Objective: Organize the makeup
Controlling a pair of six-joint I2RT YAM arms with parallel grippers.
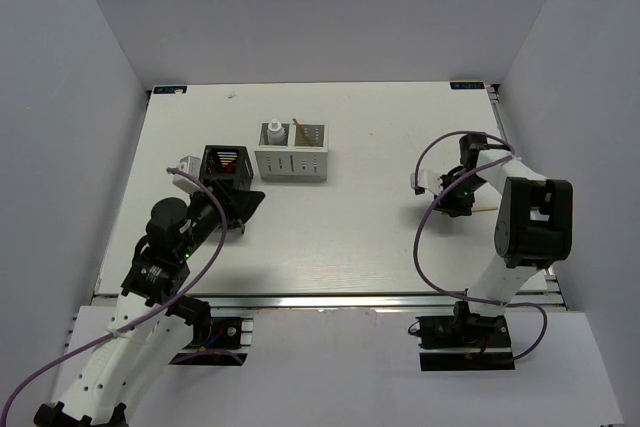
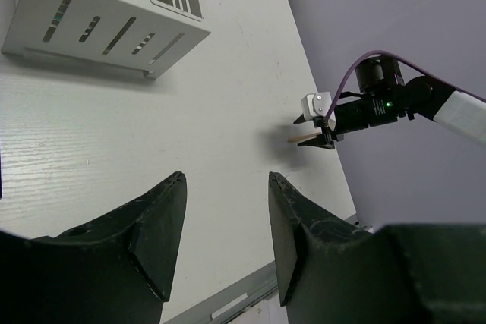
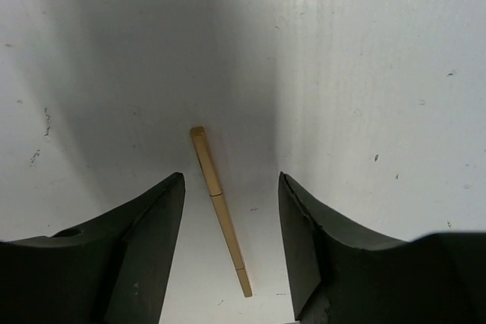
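My right hand (image 3: 230, 184) is open. Its two dark fingers (image 3: 137, 248) stand apart, and a thin wooden stick (image 3: 220, 204) lies flat on the table (image 3: 380, 73) between them. Neither finger touches it. The picture edge cuts off the bottoms of my fingers, and a grey shadow lies over the far end of the stick. From above, my right hand covers most of the stick. Only a small tan tip pokes out on the hand's right side.

The stick's long side runs away from my wrist, almost along the gap between the fingers. Its far end leans a little toward the finger on the left of the wrist picture.

A purple cable (image 1: 425, 217) loops beside my right arm.

My left hand (image 2: 226, 187) is open too, with nothing between its fingers. It sits just beside a black holder (image 1: 212, 175). Red and dark things (image 1: 228, 159) are inside the holder, too small to make out.

A white box (image 1: 292, 162) stands near the holder and well apart from my right hand. A white bottle (image 1: 273, 131) stands in its left part, and only the bottle's top shows. A second stick (image 1: 300, 131) leans in the right part.
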